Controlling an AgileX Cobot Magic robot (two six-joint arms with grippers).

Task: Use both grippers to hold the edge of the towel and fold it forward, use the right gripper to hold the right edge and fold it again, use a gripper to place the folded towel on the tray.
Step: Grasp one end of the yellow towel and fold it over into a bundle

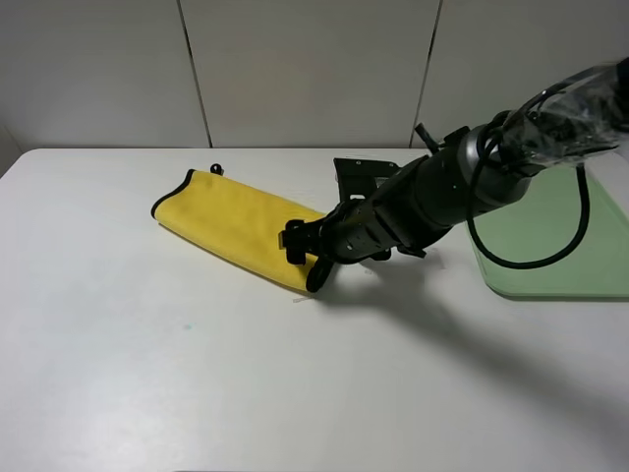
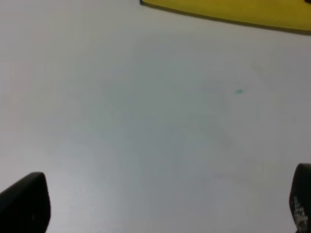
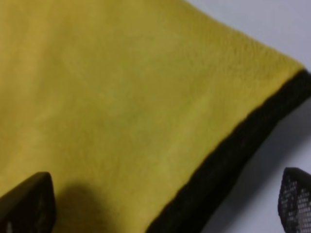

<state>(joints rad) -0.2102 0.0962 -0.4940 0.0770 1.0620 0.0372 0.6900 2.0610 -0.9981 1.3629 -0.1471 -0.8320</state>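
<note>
Towel [image 1: 231, 228], folded into a long yellow strip, lies slantwise on the white table [image 1: 197, 374], left of centre. The right gripper [image 1: 305, 259] sits at its near-right end with fingers [image 3: 29, 201] spread wide, one over the cloth and the other past the black piped edge [image 3: 228, 155]; I cannot tell whether they touch it. The left gripper [image 2: 163, 206], also spread, hangs over bare table near the towel. The pale green tray [image 1: 560, 265] lies far right.
</note>
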